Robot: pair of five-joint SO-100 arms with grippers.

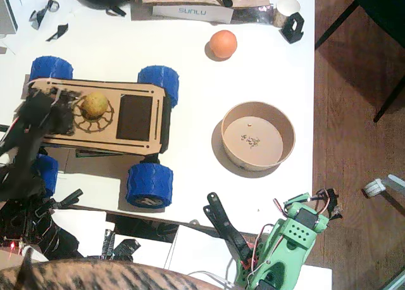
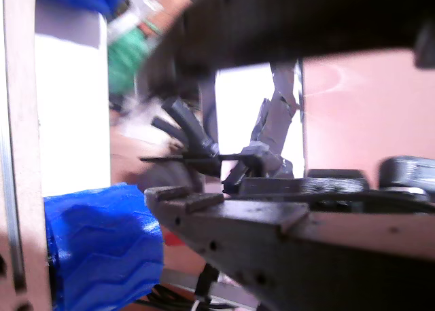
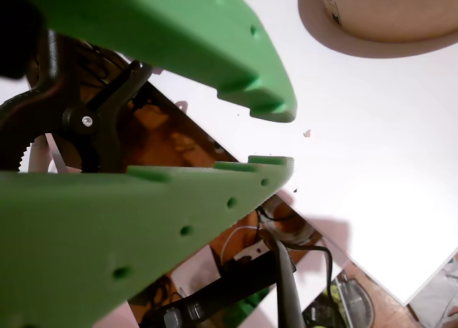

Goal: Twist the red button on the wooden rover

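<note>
1. The wooden rover (image 1: 101, 116) stands on the left part of the white table (image 1: 266, 75), deck up, with blue wheels (image 1: 149, 183) at its corners and a black square panel (image 1: 134, 118) near the deck's middle
2. A yellowish round fruit (image 1: 95, 104) sits in the spoked cutout
3. The black left arm's gripper (image 1: 54, 109) lies over the rover's left end; the red button is hidden, and whether the jaws are parted or clenched cannot be told, the wrist view being blurred
4. The green right gripper (image 3: 275, 138) rests at the table's near edge, jaws parted, grasping nothing
5. A tan bowl (image 1: 258, 136) stands right of the rover; an orange (image 1: 223, 44) lies beyond
</note>
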